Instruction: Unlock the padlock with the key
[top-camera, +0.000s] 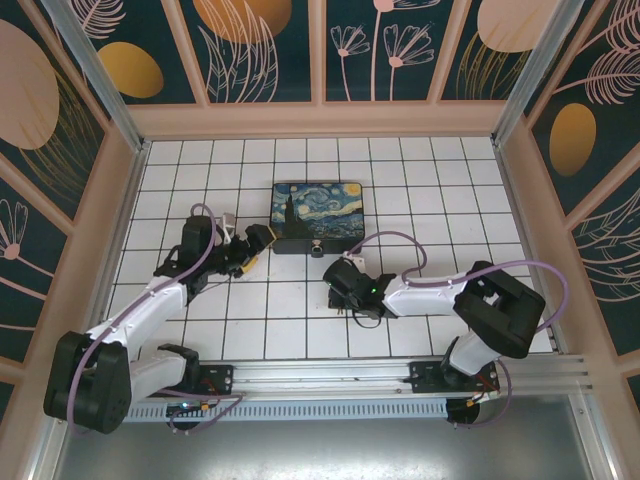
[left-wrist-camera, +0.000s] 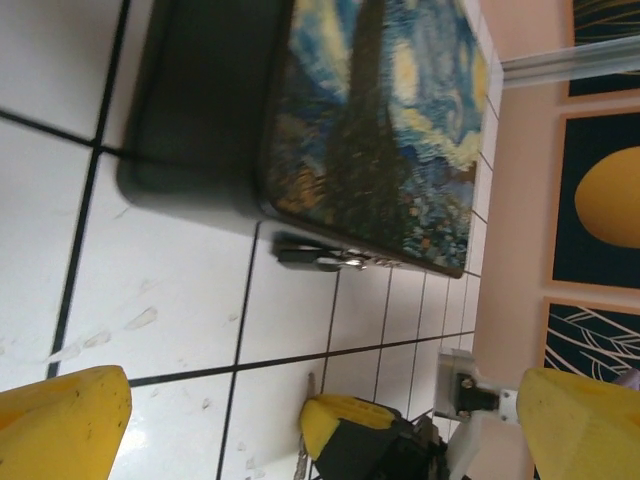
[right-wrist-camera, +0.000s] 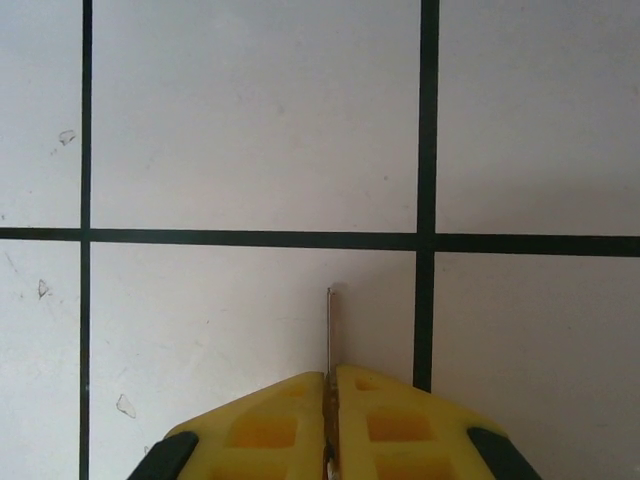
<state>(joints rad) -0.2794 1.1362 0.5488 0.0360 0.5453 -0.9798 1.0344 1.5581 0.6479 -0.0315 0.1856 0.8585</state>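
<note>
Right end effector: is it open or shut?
The right end effector is shut on the key: its yellow fingers meet, pinching the thin blade.

Box: a flat rectangular case (top-camera: 318, 216) printed with a swirling night-sky painting lies mid-table, toward 12 o'clock. Its sides are dark, and it may be a tin, though the material is hard to judge.
Table: white tiles (top-camera: 430, 180) ruled by a black grid, with small scuffs (right-wrist-camera: 125, 405) on the surface in the right wrist view.
Surround: a pale pink frame (top-camera: 320, 120) borders the tiles at 9, 12 and 3 o'clock.
Walls: dark teal panels (top-camera: 255, 45) with orange ovals and pink line-drawn flowers stand behind the frame.
Posts: aluminium uprights (top-camera: 95, 70) rise at 10 and 2 o'clock.
Rail: an aluminium rail (top-camera: 330, 375) runs along 6 o'clock, with a grey metal sheet (top-camera: 330, 445) just outside it.
</note>
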